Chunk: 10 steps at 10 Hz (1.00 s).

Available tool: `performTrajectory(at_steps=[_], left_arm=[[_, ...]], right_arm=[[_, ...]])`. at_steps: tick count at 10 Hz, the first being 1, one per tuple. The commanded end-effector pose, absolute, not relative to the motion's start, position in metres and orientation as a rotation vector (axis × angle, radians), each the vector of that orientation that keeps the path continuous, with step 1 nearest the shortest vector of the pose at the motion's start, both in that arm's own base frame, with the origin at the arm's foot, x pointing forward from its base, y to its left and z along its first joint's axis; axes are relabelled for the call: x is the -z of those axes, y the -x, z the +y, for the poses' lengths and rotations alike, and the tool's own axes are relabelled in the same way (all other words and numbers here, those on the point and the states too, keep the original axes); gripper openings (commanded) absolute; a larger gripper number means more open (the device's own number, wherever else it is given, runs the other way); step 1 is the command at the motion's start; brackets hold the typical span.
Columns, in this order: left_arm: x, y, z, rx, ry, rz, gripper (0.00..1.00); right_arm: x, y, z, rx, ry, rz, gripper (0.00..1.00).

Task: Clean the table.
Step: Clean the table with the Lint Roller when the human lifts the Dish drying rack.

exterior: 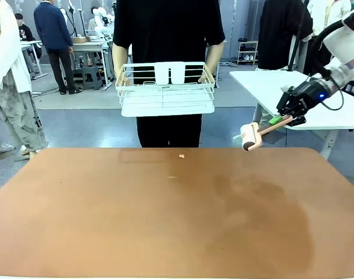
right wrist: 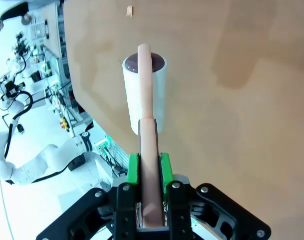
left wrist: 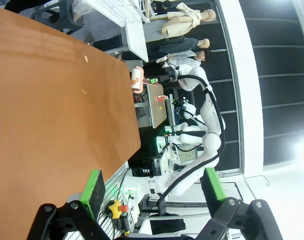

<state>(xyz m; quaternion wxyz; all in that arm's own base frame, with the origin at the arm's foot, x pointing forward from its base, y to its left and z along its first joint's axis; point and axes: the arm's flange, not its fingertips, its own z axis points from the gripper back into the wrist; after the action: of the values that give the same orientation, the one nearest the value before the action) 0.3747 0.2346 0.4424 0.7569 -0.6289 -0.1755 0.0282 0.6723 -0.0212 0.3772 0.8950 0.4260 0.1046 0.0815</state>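
Note:
The reddish-brown table [exterior: 107, 221] spreads across the front view; it also shows as the table [left wrist: 42, 100] and the table [right wrist: 231, 100] in the wrist views. Above its far right corner my right gripper [exterior: 281, 119] is shut on the pink handle of a lint roller [exterior: 250, 138]. The right gripper [right wrist: 149, 170] points the lint roller [right wrist: 144, 97] with its white roll outwards. A small pink scrap [exterior: 181, 156] lies near the far edge, and a fainter speck [exterior: 172, 176] sits just nearer. My left gripper [left wrist: 152, 184] is open, off the table's side, holding nothing.
At the far side a person holds a white wire rack [exterior: 165, 90] with both hands above the table's edge. A white-topped table [exterior: 339, 110] stands behind my right arm. A darker patch [exterior: 264, 215] marks the table's right half.

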Motion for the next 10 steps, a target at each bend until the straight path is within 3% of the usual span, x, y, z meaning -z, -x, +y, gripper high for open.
performTrajectory(at_steps=[1, 4, 10], left_arm=[[-0.443, -0.373, 0.237, -0.062, 1.369, -0.386, 1.00], [-0.443, -0.373, 0.237, -0.062, 1.369, -0.386, 1.00], [-0.443, -0.373, 0.237, -0.062, 1.369, -0.386, 1.00]], right_arm=[[-0.383, -0.723, 0.002, -0.206, -0.836, 0.315, 0.21], [-0.358, -0.764, 0.035, -0.157, -0.818, 0.384, 0.21], [-0.322, -0.801, 0.068, -0.059, -0.860, 0.451, 0.21]])
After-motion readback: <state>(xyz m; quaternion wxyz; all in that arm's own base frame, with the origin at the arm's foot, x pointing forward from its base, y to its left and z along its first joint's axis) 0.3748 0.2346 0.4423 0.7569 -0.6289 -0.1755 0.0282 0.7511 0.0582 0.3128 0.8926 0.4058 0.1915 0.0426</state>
